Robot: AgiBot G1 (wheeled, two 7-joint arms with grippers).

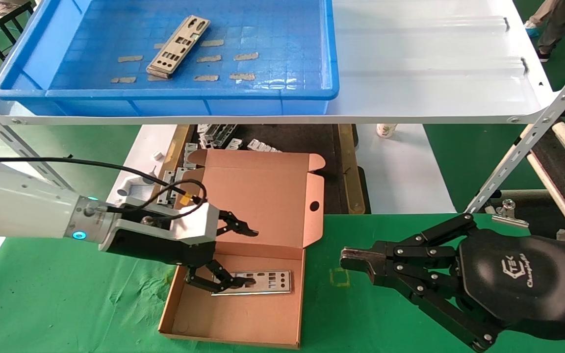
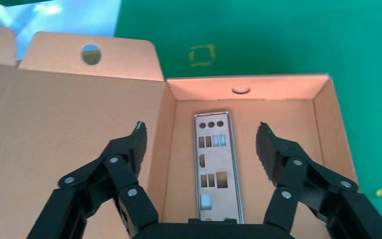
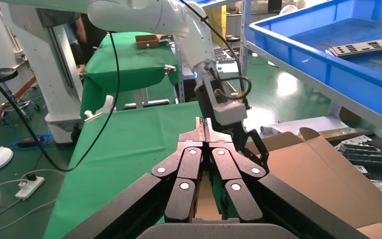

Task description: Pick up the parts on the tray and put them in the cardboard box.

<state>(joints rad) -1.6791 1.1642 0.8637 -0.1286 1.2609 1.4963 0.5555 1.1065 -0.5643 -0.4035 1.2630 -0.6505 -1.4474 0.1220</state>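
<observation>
hovering over the shallow brown cardboard box [image 1: 243, 314], the left gripper [image 1: 243, 255] has its black fingers [image 2: 132, 147] spread wide, one on each side of a thin silver-grey metal plate with punched cut-outs [image 2: 215, 167]. from the left wrist view neither finger touches it. that plate lies flat on the box floor, lengthwise along the wall next to the hinged lid [image 1: 258, 196], which is folded open and flat behind the box with a small round hole [image 1: 315, 206] in its side flap.

up on the white metal shelf [image 1: 434, 63] sits the big bright-blue plastic tray [image 1: 37, 54], with tan tape strips [image 1: 245, 56] stuck to its grid floor. a small stack of the same punched metal plates [image 1: 179, 46] is lying in it at an angle, well apart from the box below.

the right gripper [image 1: 356, 262] is off to the side over the green cloth-covered table [image 1: 385, 304], clear of the box, its jaws pressed together with nothing between them. the right wrist view shows the two tips meeting flush.

some grey metal brackets [image 1: 218, 135] sit on the lower dark surface behind the lid.
</observation>
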